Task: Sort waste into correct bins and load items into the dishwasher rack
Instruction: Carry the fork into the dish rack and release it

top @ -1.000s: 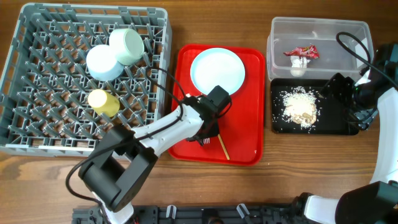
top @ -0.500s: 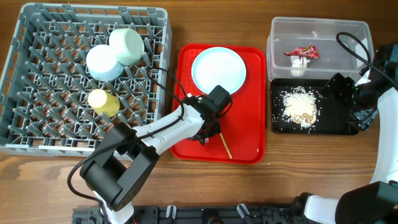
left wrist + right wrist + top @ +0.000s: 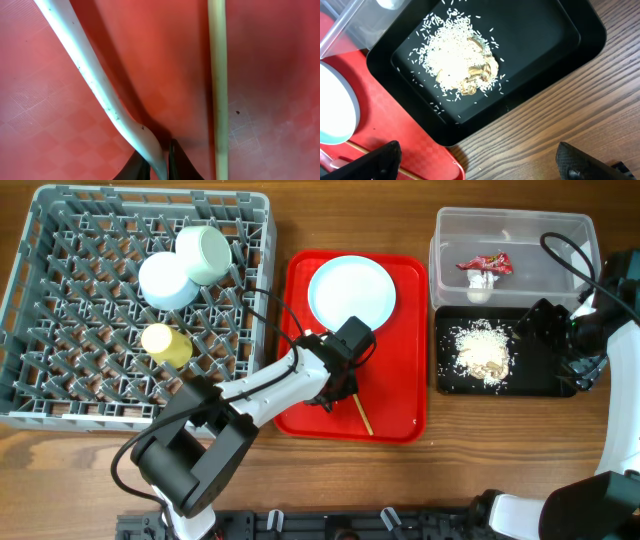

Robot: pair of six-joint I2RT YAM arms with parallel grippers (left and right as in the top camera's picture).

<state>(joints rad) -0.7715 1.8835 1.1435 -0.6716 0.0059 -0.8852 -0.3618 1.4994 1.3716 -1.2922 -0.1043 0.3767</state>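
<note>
Robot lab bench staged as a dish-clearing station

Two white robot arms, left arm (image 3: pixel 262 385) and right arm (image 3: pixel 625 435), stand at a wood-grain table (image 3: pixel 480 465) with a black mounting rail (image 3: pixel 330 525) along its near edge. A grey dishwasher rack (image 3: pixel 90 418) at left, a red tray (image 3: pixel 400 400) in the middle, and a clear tub (image 3: pixel 530 230) and black tray (image 3: pixel 540 370) at right serve as kitchen props.

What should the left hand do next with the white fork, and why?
Probably lift straight up a little. The left hand looks pinched on the handle of the white plastic fork, lying on the red plastic tray beside a thin wooden chopstick; a small lift tests the grip without dragging either.
</note>
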